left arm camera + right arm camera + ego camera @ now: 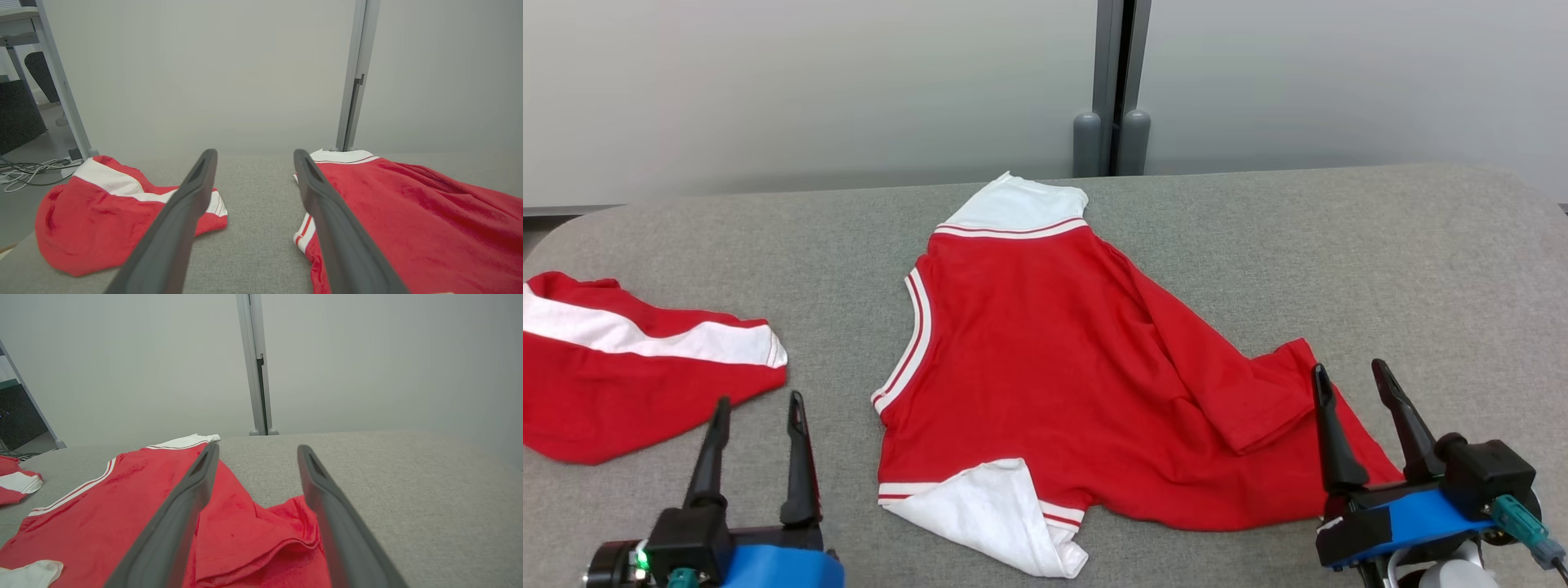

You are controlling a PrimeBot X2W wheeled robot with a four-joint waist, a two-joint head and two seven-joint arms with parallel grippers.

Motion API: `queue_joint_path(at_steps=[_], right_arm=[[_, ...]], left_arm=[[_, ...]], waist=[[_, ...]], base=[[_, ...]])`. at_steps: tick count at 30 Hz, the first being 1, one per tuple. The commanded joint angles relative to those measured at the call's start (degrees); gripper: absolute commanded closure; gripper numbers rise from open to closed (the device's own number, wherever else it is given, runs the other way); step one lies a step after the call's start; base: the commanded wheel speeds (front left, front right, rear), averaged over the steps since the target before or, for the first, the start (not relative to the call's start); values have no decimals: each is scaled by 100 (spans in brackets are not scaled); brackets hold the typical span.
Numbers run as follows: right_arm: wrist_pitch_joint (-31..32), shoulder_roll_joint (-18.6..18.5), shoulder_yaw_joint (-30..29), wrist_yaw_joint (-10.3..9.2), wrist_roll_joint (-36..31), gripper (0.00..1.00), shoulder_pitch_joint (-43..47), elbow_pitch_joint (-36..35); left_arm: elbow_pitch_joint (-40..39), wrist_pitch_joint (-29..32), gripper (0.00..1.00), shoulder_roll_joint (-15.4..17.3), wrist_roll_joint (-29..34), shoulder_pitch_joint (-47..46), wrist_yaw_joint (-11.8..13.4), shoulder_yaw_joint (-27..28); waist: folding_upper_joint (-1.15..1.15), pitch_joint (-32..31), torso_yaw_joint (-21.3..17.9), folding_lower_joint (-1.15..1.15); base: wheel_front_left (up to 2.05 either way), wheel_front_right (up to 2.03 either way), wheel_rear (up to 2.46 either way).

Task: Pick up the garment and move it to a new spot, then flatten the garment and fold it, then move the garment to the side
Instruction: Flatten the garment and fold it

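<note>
At the near edge of the grey padded table (1421, 269), the left gripper (759, 398) stood with its two dark fingers spread wide and nothing between them, over bare surface in the gap between two red cloths. The right gripper (1349, 367), equally wide and empty, pointed over the near right sleeve (1258, 400) of the garment (1045, 359); its tips were clear of the cloth. The garment, a red shirt with white trim, lay in the middle of the table, mostly spread but not smooth. Its near hem corner (996, 514) was turned up to show white, the right sleeve was doubled over the body with a ridge running up from it, and a white-banded sleeve (1017, 204) lay at the far end. A second red and white garment (621, 384) lay bunched well apart at the left edge, and beyond the table rose a pale wall with a grey post (1111, 82). Nothing was gripped, so the step in hand looked like flattening, or a first pick. The next move would likely call for the right fingers to close on the sleeve edge and draw it outward, while the left took the turned-up hem.
</note>
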Motion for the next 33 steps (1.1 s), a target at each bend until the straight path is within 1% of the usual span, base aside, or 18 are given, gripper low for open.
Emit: queue_joint_path(at_steps=[1,7,11,14,20,29,33], right_arm=[[-2,-7,9,2,-11,0,98,-12],[-2,-41,16,3,-10,0,166,-8],[-2,-40,45,3,1,0,140,26],[-2,-41,92,2,17,0,89,60],[-2,-72,190,2,63,0,-22,122],[-1,-89,196,2,140,0,-142,134],[-2,-74,205,3,138,0,-214,102]], left_arm=[[32,-1,0,-18,17,94,-25,-58],[179,-1,0,-53,41,154,-67,-214],[269,-1,0,-60,92,29,-117,-315],[403,-1,0,-58,148,-124,-209,-484],[978,-1,0,40,227,-487,-366,-1098],[1964,0,0,233,114,-929,-413,-2034],[2281,0,0,322,-33,-1084,-401,-2258]], waist=[[1,-20,4,1],[1,-37,16,1],[1,-10,-27,1],[1,25,-89,1],[1,146,-280,1],[1,417,-590,1],[1,546,-700,1]], base=[[0,0,0],[0,0,0],[0,0,0],[0,0,0],[0,0,0],[0,0,0],[0,0,0]])
